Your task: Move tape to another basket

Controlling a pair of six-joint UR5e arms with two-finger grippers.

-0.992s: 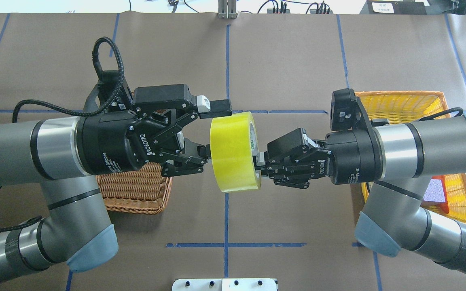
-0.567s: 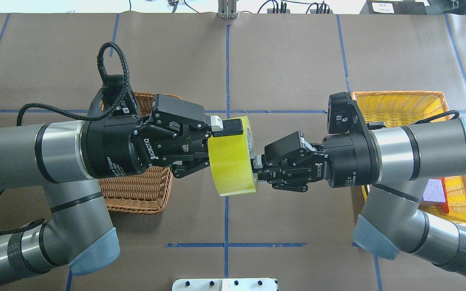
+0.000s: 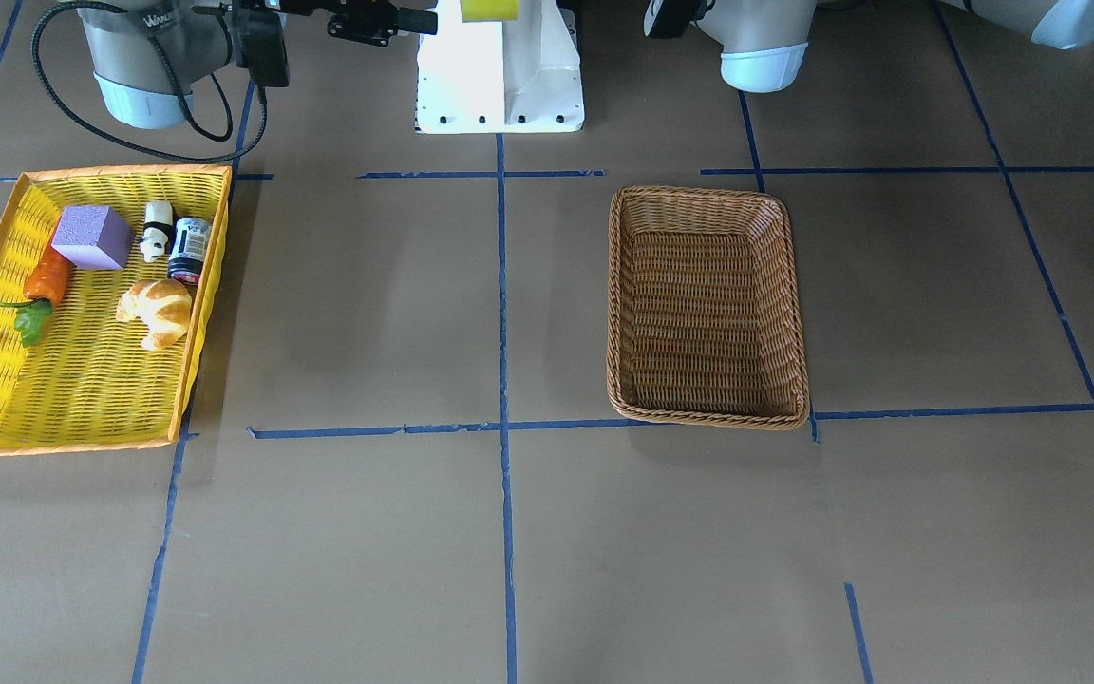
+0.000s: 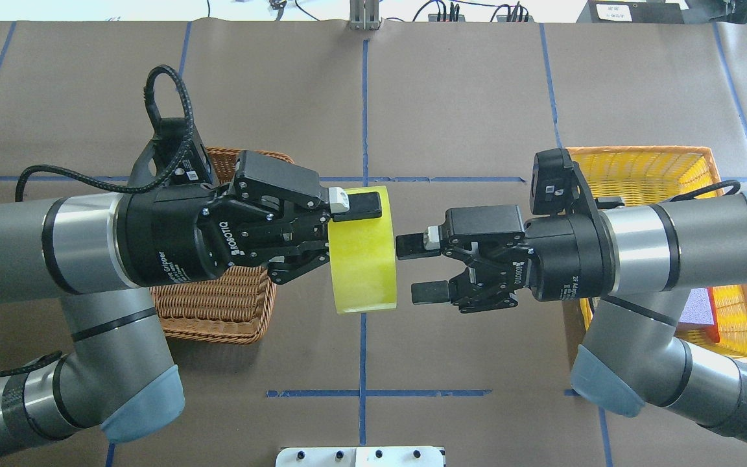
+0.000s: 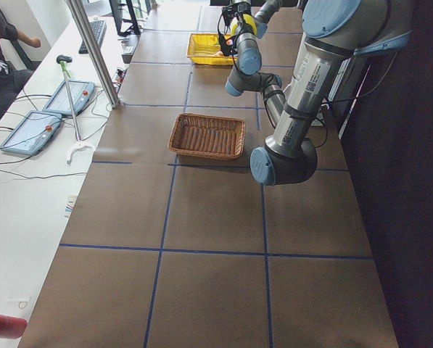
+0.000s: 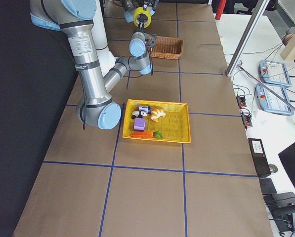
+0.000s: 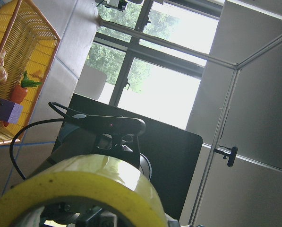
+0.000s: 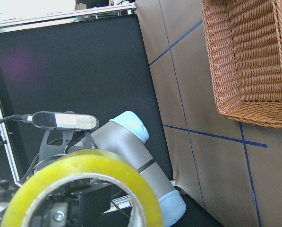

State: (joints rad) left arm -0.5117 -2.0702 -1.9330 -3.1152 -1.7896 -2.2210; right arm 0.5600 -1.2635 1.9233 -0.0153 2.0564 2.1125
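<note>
Overhead: left end effector (image 4: 347,227) is clamped on the rim of the tape (image 4: 364,266). The roll is airborne, axis horizontal, running arm to arm. Right end effector (image 4: 420,269) is spread wide and empty, just beside the roll. 0.6 s ago it pinched the roll; now it has released. Wicker basket (image 4: 218,305) lies below the left end effector, toward its wrist, so the left arm is nearer. Front: basket sits empty on the surface (image 3: 509,522).

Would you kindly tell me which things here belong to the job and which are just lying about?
Job: wide translucent yellow packing tape roll; rectangular brown woven wicker basket; left end effector gripping it; open right end effector.
Lying about: shallow yellow tray basket, purple cube, croissant, orange carrot, panda figurine, dark jar.
</note>
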